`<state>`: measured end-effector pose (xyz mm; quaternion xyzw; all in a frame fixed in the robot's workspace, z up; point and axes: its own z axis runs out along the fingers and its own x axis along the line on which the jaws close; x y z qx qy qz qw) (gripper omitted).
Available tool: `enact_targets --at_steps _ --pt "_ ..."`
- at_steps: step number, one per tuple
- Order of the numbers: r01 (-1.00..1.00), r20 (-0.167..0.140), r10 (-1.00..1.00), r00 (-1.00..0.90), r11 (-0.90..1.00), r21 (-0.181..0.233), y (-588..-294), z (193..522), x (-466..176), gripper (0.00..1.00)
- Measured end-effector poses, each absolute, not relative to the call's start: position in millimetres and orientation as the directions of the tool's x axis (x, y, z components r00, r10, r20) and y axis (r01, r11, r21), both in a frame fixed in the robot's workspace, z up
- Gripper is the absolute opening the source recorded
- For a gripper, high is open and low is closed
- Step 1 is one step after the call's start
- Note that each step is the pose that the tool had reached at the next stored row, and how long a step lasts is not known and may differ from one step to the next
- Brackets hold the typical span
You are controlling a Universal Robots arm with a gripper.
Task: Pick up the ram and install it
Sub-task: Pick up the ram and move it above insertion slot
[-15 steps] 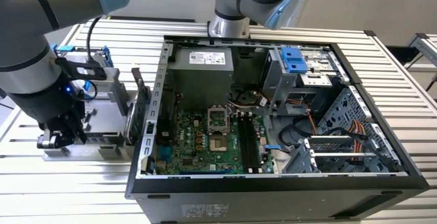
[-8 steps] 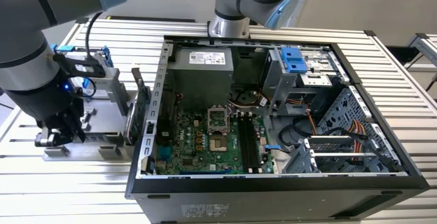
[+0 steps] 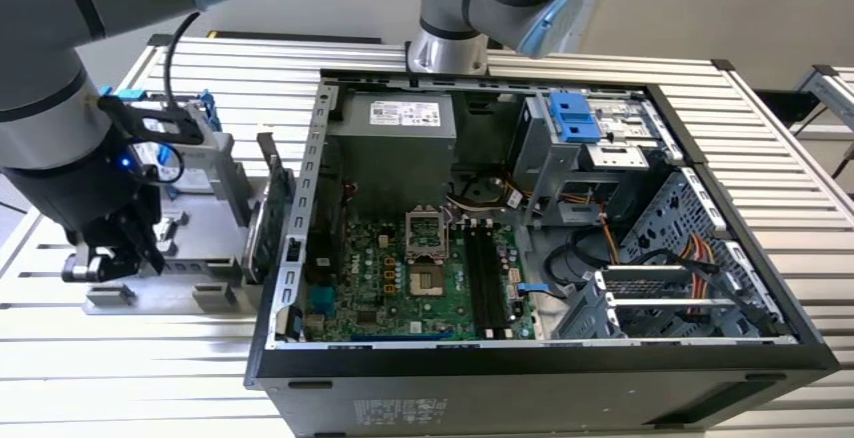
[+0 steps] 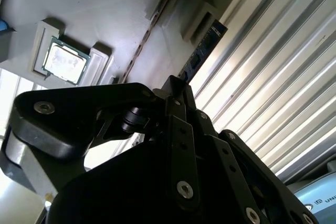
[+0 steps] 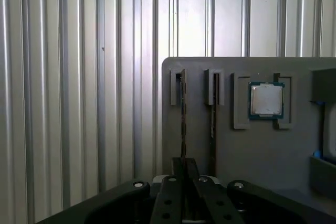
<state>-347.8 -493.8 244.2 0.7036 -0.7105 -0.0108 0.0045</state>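
Ribbed aluminium worktop (image 3: 787,158) carries an open computer case (image 3: 534,368) lying on its side, with the green mainboard (image 3: 400,278) facing up. Long black memory slots (image 3: 483,278) run beside the processor socket on the board.

Exterior view: a grey holder plate (image 3: 200,258) sits on the worktop just beside the case, on the exterior view's left. The arm stands over it, with the pincer (image 3: 107,263) down at the plate's outer end, well apart from the mainboard.

First wrist view: the holder has two narrow slots side by side and a square nest. One slot holds a thin strip standing on edge; the other is empty, with a strip raised above it. A square silver processor (image 5: 266,99) lies flat in the nest, apart from both strips.

The ram (image 5: 182,108) is the strip held above the slot nearest the plate's edge, farthest from the processor. It runs straight in between the pincer's fingers (image 5: 191,174). The second strip (image 5: 214,114) is in the neighbouring slot, between the ram and the processor. It passes just beside the fingers, outside them.

Second wrist view: the ram's side shows a dark board with a row of small chips, and its near end meets the fingertips.

Pincer state: narrow, with the fingers drawn together on the ram's two faces and only a thin line between them. The ram is held upright above the holder slot, already lifted.
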Motion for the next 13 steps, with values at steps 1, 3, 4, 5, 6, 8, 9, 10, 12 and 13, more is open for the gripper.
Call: enact_targets --at_steps 1,3,4,5,6,8,9,10,12,13 --pt "-1.0 -0.009 -1.0 -0.01 0.01 0.022 -493.8 245.2 -347.8 0.0" --pt "-1.0 -0.009 -1.0 -0.01 0.01 0.022 -493.8 247.2 -347.7 0.0" --pt "-1.0 -0.009 -1.0 -0.01 0.01 0.022 -493.8 248.3 -347.8 0.0" --pt "-1.0 -0.009 -1.0 -0.01 0.01 0.022 -493.8 249.5 -347.8 0.0" --pt "-1.0 -0.009 -1.0 -0.01 0.01 0.022 -493.8 250.5 -347.7 0.0" --pt "-1.0 -0.009 -1.0 -0.01 0.01 0.022 -493.8 252.7 -347.8 0.0" --pt "-1.0 -0.009 -1.0 -0.01 0.01 0.022 -493.8 253.7 -347.8 0.0" --pt "-1.0 -0.009 -1.0 -0.01 0.01 0.022 -493.8 254.9 -347.8 0.0" --pt "-1.0 -0.009 -1.0 -0.01 0.01 0.022 -493.8 257.2 -347.8 0.0" --pt "-1.0 -0.009 -1.0 -0.01 0.01 0.022 -493.8 258.3 -347.8 0.0"
